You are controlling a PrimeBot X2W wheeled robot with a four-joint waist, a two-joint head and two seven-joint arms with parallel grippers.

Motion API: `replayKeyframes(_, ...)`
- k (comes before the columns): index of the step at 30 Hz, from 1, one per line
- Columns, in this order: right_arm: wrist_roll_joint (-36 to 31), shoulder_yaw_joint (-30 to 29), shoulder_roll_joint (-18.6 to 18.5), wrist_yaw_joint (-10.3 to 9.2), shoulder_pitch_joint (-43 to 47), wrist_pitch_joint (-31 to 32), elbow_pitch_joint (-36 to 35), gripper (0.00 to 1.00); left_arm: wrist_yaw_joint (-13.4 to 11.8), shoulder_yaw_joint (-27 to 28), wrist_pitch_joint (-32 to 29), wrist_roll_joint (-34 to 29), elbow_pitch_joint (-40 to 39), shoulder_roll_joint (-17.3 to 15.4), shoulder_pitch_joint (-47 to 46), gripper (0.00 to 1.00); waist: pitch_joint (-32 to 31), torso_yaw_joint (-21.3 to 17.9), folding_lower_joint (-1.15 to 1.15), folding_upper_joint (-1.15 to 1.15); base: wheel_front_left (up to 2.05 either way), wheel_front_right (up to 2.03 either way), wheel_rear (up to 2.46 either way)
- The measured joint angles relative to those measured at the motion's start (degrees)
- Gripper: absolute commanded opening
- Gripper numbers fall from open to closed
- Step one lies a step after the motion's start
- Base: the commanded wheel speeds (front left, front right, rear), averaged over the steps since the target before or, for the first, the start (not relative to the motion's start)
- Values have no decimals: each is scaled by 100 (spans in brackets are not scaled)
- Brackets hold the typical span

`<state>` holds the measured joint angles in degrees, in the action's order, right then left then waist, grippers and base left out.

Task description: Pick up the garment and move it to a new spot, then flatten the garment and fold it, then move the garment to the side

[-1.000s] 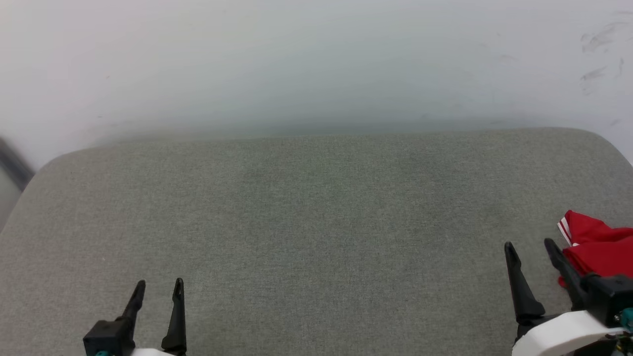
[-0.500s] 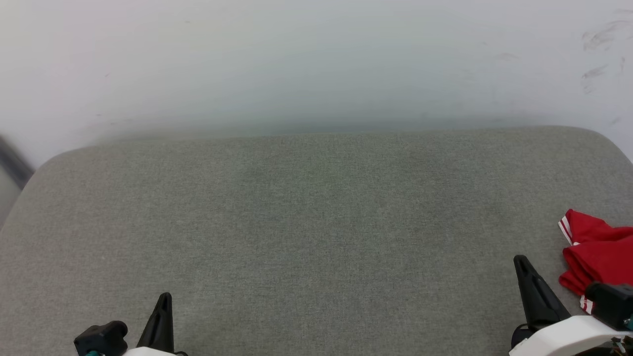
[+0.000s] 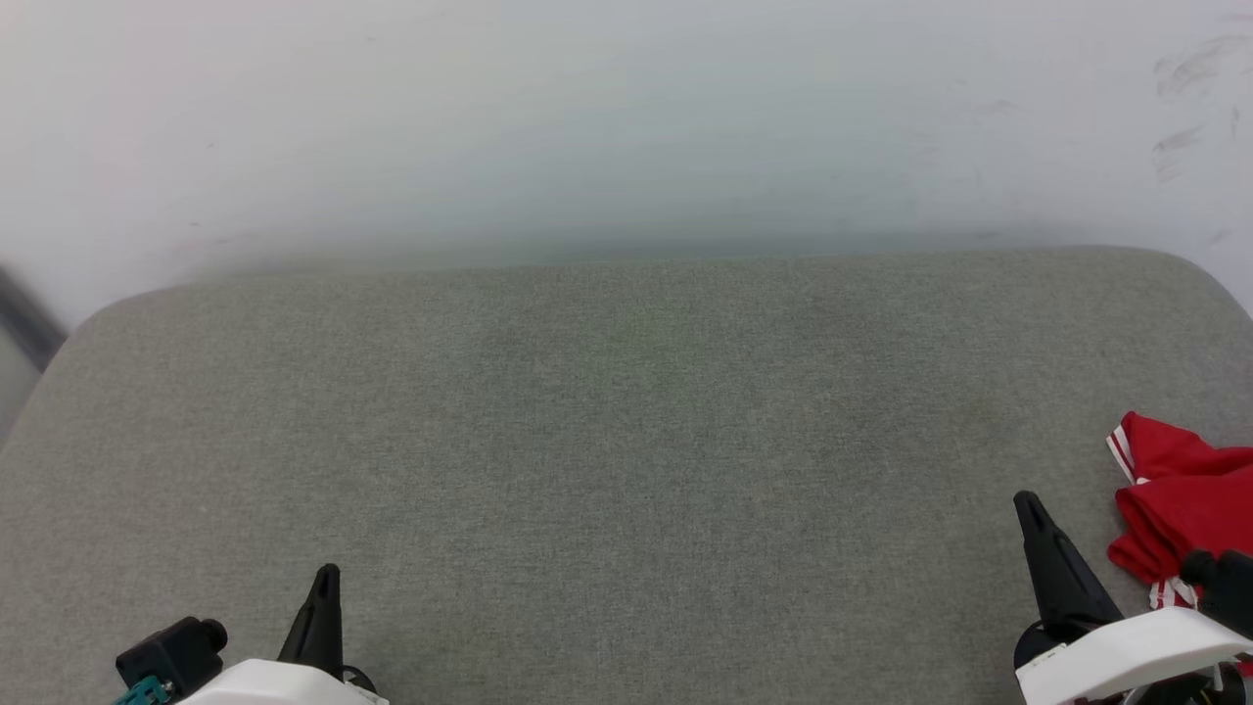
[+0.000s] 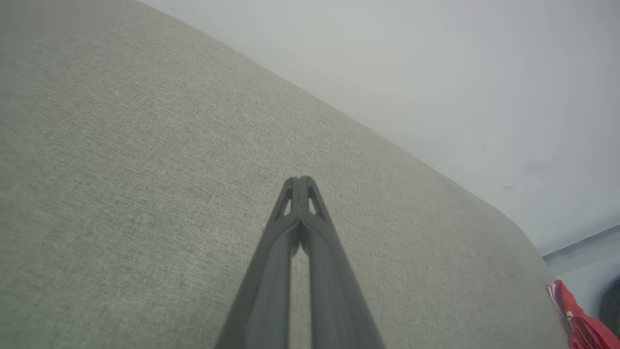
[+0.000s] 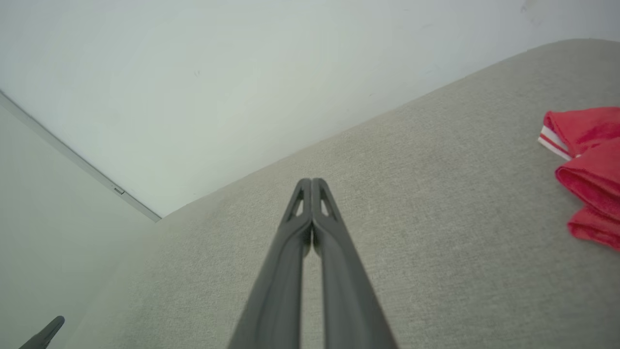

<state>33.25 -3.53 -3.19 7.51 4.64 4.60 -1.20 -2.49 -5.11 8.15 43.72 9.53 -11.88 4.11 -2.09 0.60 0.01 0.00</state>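
The red garment [image 3: 1189, 499] lies folded in a bundle at the far right edge of the grey cushion, its red-and-white striped trim showing. It also appears in the right wrist view as the garment [image 5: 588, 165] and at the corner of the left wrist view as the garment [image 4: 579, 322]. My right gripper [image 3: 1028, 504] is just left of it, apart from the cloth, fingers pressed together and holding nothing, seen as the right gripper [image 5: 311, 182]. My left gripper [image 3: 326, 575] is low at the front left, also shut and empty, seen as the left gripper [image 4: 299, 180].
A wide grey fabric cushion [image 3: 607, 441] spreads across the scene, with rounded back corners. A pale wall [image 3: 626, 117] rises right behind it. The cushion's left edge drops off near a dark strip [image 3: 24, 323].
Both grippers have gone from open to shut and sunk slightly. The right gripper is still beside the garment, which stays in place.
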Motion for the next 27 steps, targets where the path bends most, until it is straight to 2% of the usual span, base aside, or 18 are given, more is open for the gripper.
replayKeyframes(27, 2187, -53, -22, -1, -366, 15, 554, 0, 357, 410, -530, 1775, 168, 323, -347, 0, 62, -16, 0, 0, 0, 0, 0)
